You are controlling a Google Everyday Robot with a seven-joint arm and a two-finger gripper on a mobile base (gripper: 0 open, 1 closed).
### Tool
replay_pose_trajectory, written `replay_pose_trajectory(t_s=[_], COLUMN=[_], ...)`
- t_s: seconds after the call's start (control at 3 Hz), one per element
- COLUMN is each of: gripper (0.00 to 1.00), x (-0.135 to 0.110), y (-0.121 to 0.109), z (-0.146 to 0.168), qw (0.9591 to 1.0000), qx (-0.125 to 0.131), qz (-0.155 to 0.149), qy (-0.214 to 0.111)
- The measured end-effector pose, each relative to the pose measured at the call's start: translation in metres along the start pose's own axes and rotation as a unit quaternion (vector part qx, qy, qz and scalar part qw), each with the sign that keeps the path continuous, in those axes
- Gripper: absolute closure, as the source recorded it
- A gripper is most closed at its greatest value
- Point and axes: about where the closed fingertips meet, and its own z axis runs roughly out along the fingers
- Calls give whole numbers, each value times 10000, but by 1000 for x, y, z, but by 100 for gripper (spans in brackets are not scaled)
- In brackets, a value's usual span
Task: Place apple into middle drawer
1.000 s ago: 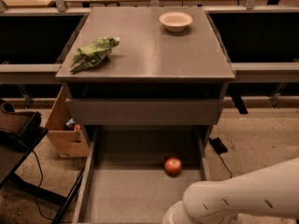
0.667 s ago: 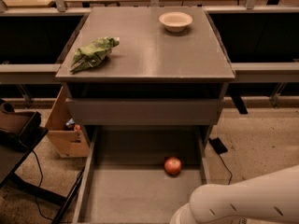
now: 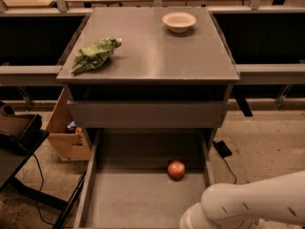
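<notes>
The grey cabinet (image 3: 152, 46) fills the middle of the room from where I stand, its flat top bare between the two things on it. Under the top, a plain grey drawer front (image 3: 147, 113) sits closed. Below that, the middle drawer (image 3: 138, 194) is pulled well out toward me, wide and shallow, with low thin side walls.

The robot's white arm (image 3: 257, 199) comes in from the lower right, its rounded end over the drawer's front right corner. The gripper is out of sight past the bottom edge (so I cannot tell how it is set).

Left of the cabinet, an open cardboard box (image 3: 66, 137) stands on the floor, just beside the drawer's left wall. On the cabinet top a crumpled green snack bag (image 3: 95, 55) lies near the left edge, and a round cream bowl (image 3: 178, 21) stands upright near the back, right of centre, well apart from the bag.

The apple (image 3: 176, 169) rests on the middle drawer's floor, toward the back and right of centre, near the right wall but not touching it, and clear of the arm.
</notes>
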Motion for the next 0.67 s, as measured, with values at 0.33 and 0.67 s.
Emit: replay_pose_trajectory(t_s=[0.33, 0.67], gripper=[0, 0], x=[-3, -17], y=[-39, -76], z=[-24, -58], qw=[9998, 9987], qx=[187, 430], qz=[-82, -248], qy=[-78, -135])
